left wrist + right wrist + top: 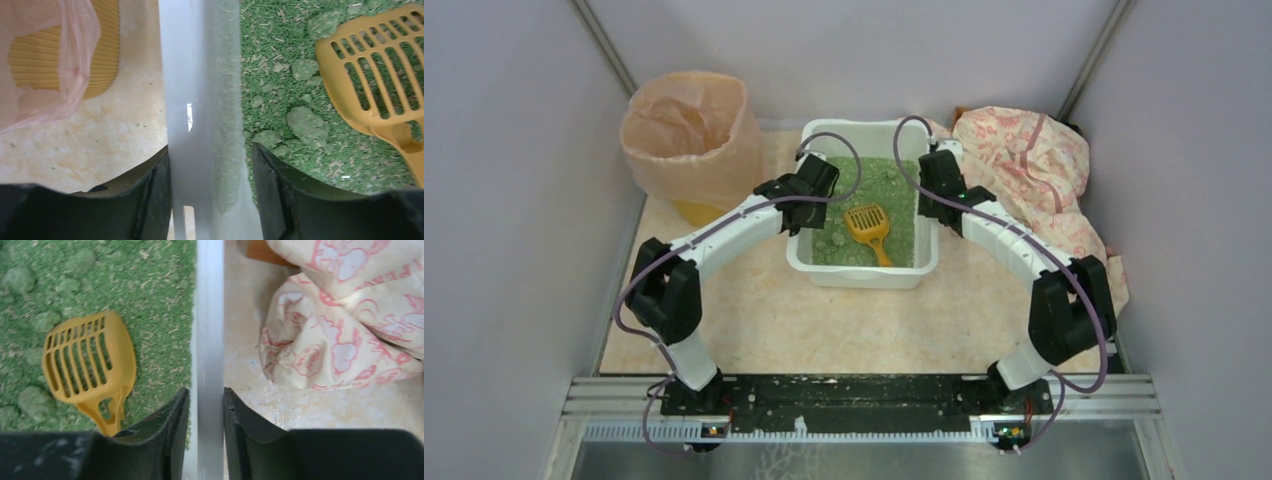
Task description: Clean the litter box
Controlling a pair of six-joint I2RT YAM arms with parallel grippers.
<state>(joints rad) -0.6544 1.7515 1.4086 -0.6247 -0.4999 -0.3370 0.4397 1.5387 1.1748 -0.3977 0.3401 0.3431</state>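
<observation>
The litter box (864, 275) is white, its litter (894, 200) green, the scoop (865, 218) orange-yellow, the cloth (1024, 150) pink-printed cream.

Light: bright, soft and even, from overhead.
Shadows: faint, soft-edged on the surface (754, 310).
Glare: small white glint on the litter box (190, 90) wall.
Focus: fingers (280, 200) of my left gripper (210, 150) blurred; litter (280, 85) sharp.

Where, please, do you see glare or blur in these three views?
Left wrist: a small bright reflection on the litter box wall, near fingers dark and soft. Right wrist: its rim looks washed pale. Top external: even light, no glare.
</observation>
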